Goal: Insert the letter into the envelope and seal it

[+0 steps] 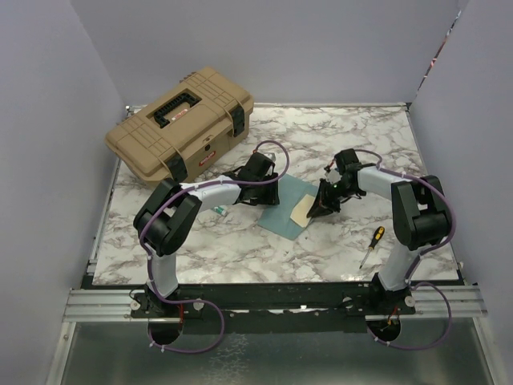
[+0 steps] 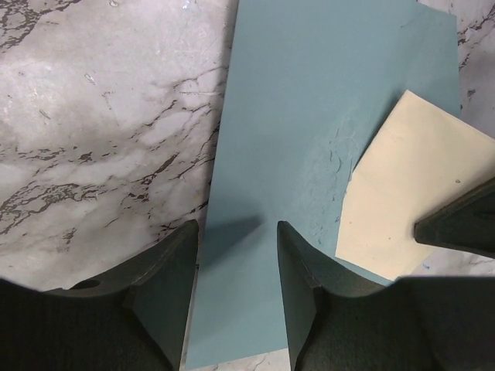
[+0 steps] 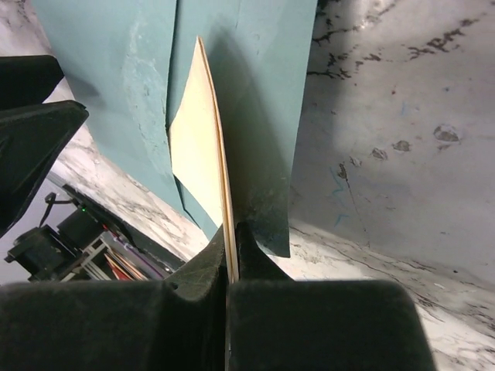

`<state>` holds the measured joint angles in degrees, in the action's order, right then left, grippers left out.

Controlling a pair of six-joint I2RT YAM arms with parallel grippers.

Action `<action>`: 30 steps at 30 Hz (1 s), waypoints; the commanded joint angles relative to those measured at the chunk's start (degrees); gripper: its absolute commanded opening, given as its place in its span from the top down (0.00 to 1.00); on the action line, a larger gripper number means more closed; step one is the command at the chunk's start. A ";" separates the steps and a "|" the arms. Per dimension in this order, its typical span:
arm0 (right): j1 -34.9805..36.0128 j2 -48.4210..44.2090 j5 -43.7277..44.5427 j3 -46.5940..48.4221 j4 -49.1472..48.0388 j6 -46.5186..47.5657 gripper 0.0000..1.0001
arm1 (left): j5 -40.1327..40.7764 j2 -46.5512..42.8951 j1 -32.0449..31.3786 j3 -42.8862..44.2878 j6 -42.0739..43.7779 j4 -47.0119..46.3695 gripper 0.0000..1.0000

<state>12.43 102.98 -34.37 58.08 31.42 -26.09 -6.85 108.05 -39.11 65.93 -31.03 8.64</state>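
The teal envelope (image 1: 282,202) lies flat on the marble table between both arms. The cream letter (image 1: 302,212) rests at its right side. In the left wrist view the letter (image 2: 410,185) meets a rough-edged teal layer of the envelope (image 2: 309,116). My left gripper (image 2: 237,232) is open, its fingers low over the envelope's left edge, with nothing between them. My right gripper (image 3: 232,236) is shut on the near edge of the letter (image 3: 197,154), which stands tilted against the envelope (image 3: 255,93).
A tan toolbox (image 1: 183,120) with black latches sits at the back left. A yellow-handled screwdriver (image 1: 371,245) lies at the front right near the right arm's base. Lavender walls close in the table (image 1: 224,241) on three sides.
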 commanded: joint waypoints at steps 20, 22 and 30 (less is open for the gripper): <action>0.32 6.56 -6.69 4.67 5.00 -1.28 0.99 | -0.39 4.21 -3.15 -1.04 2.04 1.98 0.54; 0.40 7.06 -6.76 5.11 4.82 -1.09 0.99 | -0.50 4.36 -3.32 -0.92 2.30 1.89 0.54; 2.16 5.90 -1.93 7.08 3.74 -0.38 0.91 | 2.94 3.83 -3.48 -1.22 1.93 1.95 0.55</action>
<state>13.63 110.10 -39.38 64.49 35.03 -27.03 -5.93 108.99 -41.98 66.13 -29.30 5.67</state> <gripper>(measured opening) 0.029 0.457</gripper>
